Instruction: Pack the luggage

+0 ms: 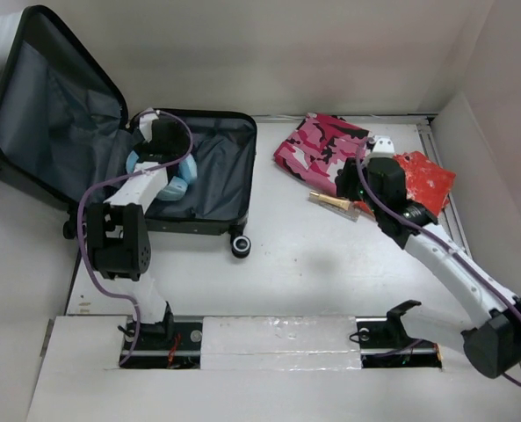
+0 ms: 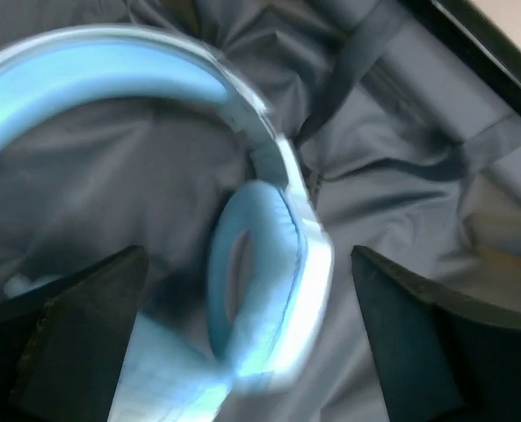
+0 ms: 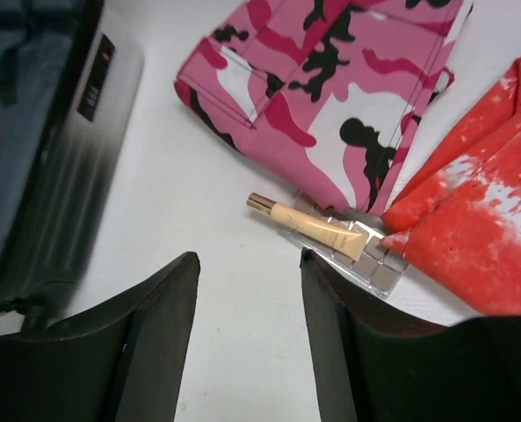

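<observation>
On the white table (image 1: 313, 264) there is one piece of luggage (image 1: 220, 167), a small hard-shell suitcase with grey fabric lining. It lies open at about ten o'clock in the top view, with the lid raised behind it at ten o'clock. Its wheels are black, and two show clearly. Inside the lower half lies one pair of light blue headphones (image 1: 179, 180) with padded ear cups. The left gripper (image 1: 159, 136) hangs over them inside the case. In the left wrist view its dark fingers (image 2: 75, 334) are spread wide on both sides of one ear cup of the headphones (image 2: 269, 281). This picture is blurred, so I cannot tell if a finger touches it. At two o'clock lie two folded cloths, one in pink camouflage (image 1: 317, 145) and one red with white marks (image 1: 427, 180), touching each other. At six o'clock from the pink cloth lies one beige tube with a gold cap (image 3: 308, 227), resting on what seems to be a clear plastic case (image 3: 374, 264). The right gripper (image 1: 352, 185) hovers near the tube. Its fingers (image 3: 146, 343) are apart, with only bare table between them. The black arm partly covers the red cloth from above.
</observation>
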You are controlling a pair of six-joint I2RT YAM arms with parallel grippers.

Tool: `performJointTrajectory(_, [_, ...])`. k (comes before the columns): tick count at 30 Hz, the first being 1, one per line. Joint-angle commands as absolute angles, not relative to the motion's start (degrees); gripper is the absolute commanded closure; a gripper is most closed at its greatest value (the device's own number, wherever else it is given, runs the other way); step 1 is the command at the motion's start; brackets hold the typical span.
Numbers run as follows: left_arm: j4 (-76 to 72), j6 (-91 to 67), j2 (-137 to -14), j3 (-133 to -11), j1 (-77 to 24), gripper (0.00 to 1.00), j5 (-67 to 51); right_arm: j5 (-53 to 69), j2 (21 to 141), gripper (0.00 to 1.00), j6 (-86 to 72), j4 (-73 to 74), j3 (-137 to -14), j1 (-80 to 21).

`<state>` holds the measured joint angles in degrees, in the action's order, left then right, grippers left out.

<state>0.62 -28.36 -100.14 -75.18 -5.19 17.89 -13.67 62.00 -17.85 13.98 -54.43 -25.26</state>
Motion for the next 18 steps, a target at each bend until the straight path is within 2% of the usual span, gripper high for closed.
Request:
performJointTrajectory(1, [-5.0, -30.4, -94.4, -72.8, -8.2, 0.00, 17.7, -14.4, 66.8, 0.48, -17.4, 9.4, -53.4, -25.8])
performJointTrajectory(4, [-7.3, -30.4, -90.7, -71.1, -11.1, 0.00, 16.6, -14.4, 74.1, 0.50, -18.0, 7.0, -53.4, -25.8])
performJointTrajectory(8, [-11.8, -28.0, -84.0, -67.3, -19.4, 0.00, 16.6, -13.8, 82.3, 0.41, -18.6, 3.4, -54.3, -25.1])
performJointTrajectory(11, [-14.8, -26.6, -80.4, -63.4, -26.3, 0.00, 18.1, -9.9, 89.8, 0.39, -16.0, 3.4, -57.8, -23.6])
performJointTrajectory(15, [-19.3, -25.1, -74.7, -57.5, -36.8, 0.10, 19.2, -9.8, 95.6, 0.36, -13.8, 3.4, -60.3, -22.2])
performJointTrajectory(18, [-21.2, -25.8, -72.8, -53.4, -37.5, 0.14, 13.5, -9.2, 98.2, 0.32, -12.4, 3.4, -62.0, -20.2])
